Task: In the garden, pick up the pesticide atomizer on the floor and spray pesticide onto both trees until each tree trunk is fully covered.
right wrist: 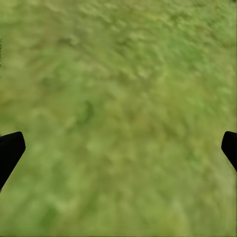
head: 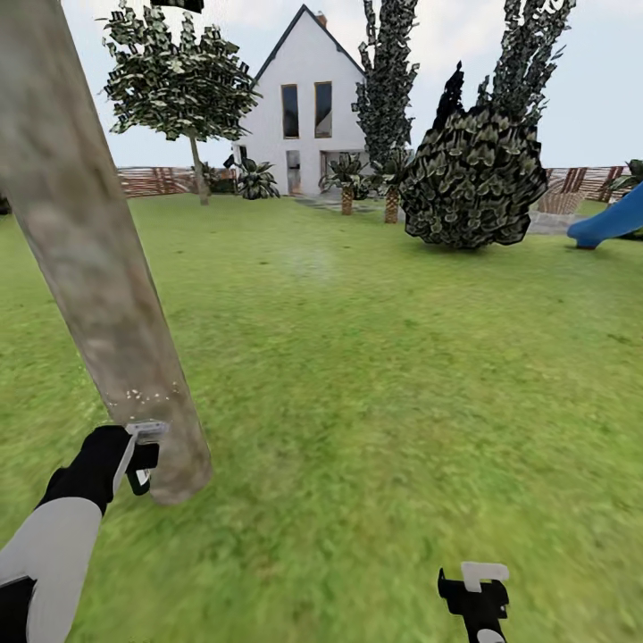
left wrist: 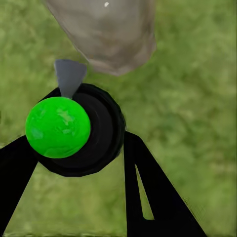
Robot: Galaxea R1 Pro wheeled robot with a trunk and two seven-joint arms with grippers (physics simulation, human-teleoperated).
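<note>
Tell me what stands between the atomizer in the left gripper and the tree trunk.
Nothing visible does. The left gripper holds the atomizer right beside the tree trunk, with only open air over grass between its nozzle and the bark, where a few white pesticide specks already sit.

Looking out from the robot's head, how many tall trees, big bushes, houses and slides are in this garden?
Near tree trunk: 1
Leafy tree far off: 1
Dark narrow trees: 3
Big round bush: 1
White house: 1
Blue slide: 1
Total: 8
</note>
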